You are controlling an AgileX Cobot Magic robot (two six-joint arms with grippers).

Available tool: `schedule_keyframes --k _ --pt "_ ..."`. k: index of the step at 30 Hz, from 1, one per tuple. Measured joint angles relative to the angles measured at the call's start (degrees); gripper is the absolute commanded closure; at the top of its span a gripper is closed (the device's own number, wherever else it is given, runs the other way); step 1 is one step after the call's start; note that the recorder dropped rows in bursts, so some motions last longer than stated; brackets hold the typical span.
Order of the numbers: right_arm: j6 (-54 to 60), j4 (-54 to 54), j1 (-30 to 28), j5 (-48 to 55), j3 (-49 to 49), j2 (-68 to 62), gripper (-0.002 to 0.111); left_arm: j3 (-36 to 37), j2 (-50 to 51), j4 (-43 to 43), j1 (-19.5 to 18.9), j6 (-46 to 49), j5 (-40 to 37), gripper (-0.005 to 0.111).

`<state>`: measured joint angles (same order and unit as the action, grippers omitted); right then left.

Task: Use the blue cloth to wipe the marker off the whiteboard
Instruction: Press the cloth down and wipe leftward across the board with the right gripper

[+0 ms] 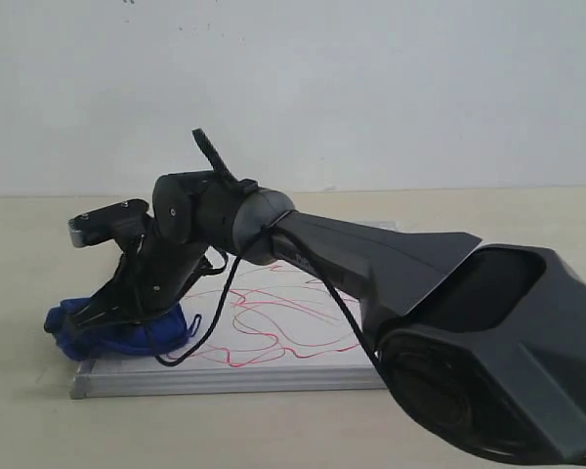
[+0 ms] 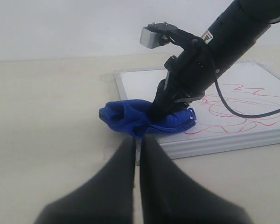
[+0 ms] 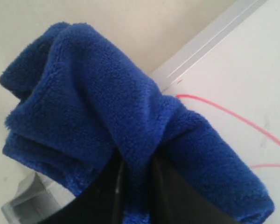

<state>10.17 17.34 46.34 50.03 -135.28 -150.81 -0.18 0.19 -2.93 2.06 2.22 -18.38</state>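
Observation:
The whiteboard (image 1: 273, 376) lies flat on the table, with red marker (image 1: 273, 322) scribbles looping across its white face. The blue cloth (image 1: 98, 332) sits bunched on the board's near left corner, partly hanging over the frame. My right gripper (image 1: 117, 311) has reached across to the left and is shut on the blue cloth (image 3: 107, 116), a fold pinched between its dark fingers (image 3: 172, 186). My left gripper (image 2: 139, 142) hovers well above the table, away from the board's corner, its jaws almost touching with nothing between them. The blue cloth (image 2: 130, 119) lies well beyond and below its tips.
The silver frame (image 3: 210, 37) of the board runs beside the cloth. A black cable (image 1: 215, 313) hangs from the right arm over the board. Beige tabletop (image 2: 46, 116) surrounds the board, and a pale wall stands behind.

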Motion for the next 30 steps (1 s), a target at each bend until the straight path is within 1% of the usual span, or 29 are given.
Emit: schedule_keyframes --k 6,10,15,22,24,30 --pt "0.53 -0.11 0.1 8.23 -0.51 0.52 0.109 0.0 0.0 0.0 0.0 0.0 0.0 0.103" --pt "1.16 -0.11 0.1 8.34 -0.62 0.67 0.109 0.0 0.0 0.0 0.0 0.0 0.0 0.103" --pt "0.54 -1.04 0.42 3.75 -0.39 0.67 0.109 0.0 0.0 0.0 0.0 0.0 0.0 0.103" --pt "-3.48 -2.24 0.16 -10.95 0.0 -1.34 0.109 0.0 0.0 0.0 0.0 0.0 0.0 0.103" --pt "-5.29 -2.06 -0.3 -12.74 0.0 -1.89 0.109 0.0 0.0 0.0 0.0 0.0 0.0 0.103" --pt "-14.07 -1.16 -2.59 -12.61 0.0 -2.0 0.109 0.0 0.0 0.0 0.0 0.0 0.0 0.103"
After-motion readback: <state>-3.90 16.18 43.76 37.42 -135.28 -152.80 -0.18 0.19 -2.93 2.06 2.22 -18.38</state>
